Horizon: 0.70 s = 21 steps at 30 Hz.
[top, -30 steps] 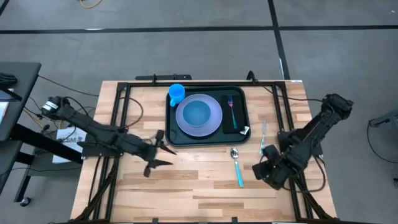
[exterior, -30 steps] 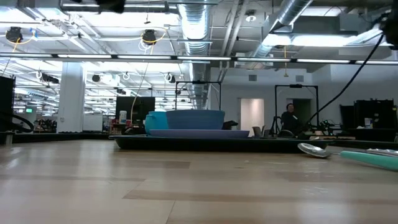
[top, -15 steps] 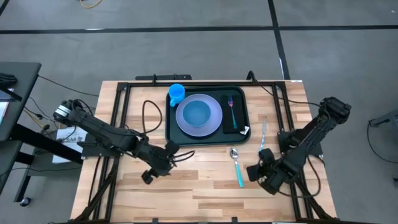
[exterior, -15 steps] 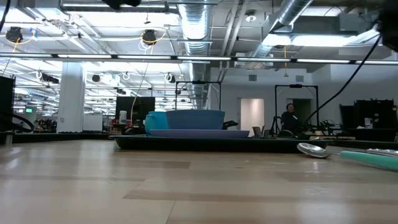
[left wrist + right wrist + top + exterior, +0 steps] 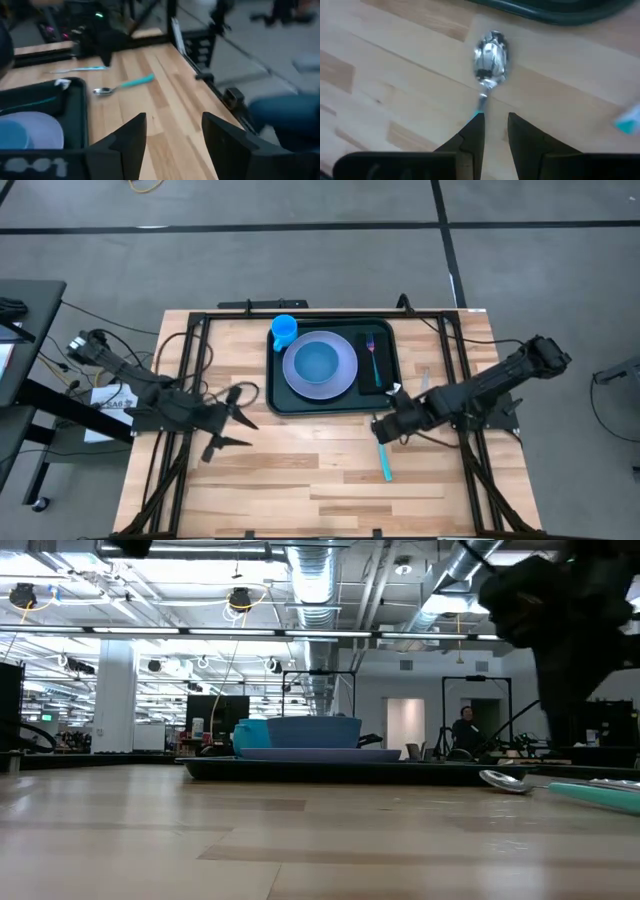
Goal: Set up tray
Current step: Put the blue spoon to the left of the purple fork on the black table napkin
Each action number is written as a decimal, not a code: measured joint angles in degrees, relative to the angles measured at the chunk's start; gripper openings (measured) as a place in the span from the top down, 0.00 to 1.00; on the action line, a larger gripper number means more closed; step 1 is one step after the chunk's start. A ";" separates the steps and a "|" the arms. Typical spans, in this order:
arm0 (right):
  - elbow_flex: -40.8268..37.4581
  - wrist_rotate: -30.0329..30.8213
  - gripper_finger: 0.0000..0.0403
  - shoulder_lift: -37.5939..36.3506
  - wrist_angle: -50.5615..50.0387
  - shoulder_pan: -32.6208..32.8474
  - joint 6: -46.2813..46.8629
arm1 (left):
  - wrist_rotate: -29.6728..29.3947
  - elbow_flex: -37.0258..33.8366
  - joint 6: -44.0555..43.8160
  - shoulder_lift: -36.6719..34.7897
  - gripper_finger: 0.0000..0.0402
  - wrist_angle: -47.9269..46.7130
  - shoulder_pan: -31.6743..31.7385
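While my right tool (image 5: pixel 385 427) hangs over the spoon (image 5: pixel 490 55) with its fingers parted a little and gripping nothing, the risk I see is a bad pinch: the handle is thin and lies flat on the counter (image 5: pixel 300 470), so closing off-centre could flick it away or press my fingertips into the wood. The spoon lies just off the tray (image 5: pixel 279 385), near its front right corner, so a careless lift could also knock the rim. In the right wrist view the handle runs behind the left of my two fingers, the bowl just ahead of them. The tray sits at the back middle of the counter, holding a plate (image 5: pixel 320 365), cup (image 5: pixel 284 330) and fork (image 5: pixel 372 355). My left tool (image 5: pixel 228 423) waits released, over the counter left of the tray.
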 joint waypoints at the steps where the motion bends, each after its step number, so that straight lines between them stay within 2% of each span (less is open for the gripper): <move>1: 0.02 -0.74 0.81 0.30 1.31 -0.90 -0.90 | -1.49 -2.44 -1.31 -2.10 0.55 2.04 -0.54; 5: 0.11 -2.29 0.81 0.49 4.31 -2.95 -3.54 | -3.49 -9.30 -4.24 -8.87 0.55 7.46 -2.47; 10: 0.02 -3.45 0.81 1.39 3.91 -5.66 -5.96 | -5.98 -12.26 -4.50 -14.46 0.55 8.18 -5.74; 17: -0.02 -3.59 0.81 2.50 4.64 -8.54 -13.79 | -6.45 -12.47 -4.29 -16.70 0.55 8.27 -9.35; 21: 0.00 -6.96 0.81 2.58 6.08 -11.15 -16.69 | -6.49 -12.48 -3.75 -16.65 0.55 7.34 -10.16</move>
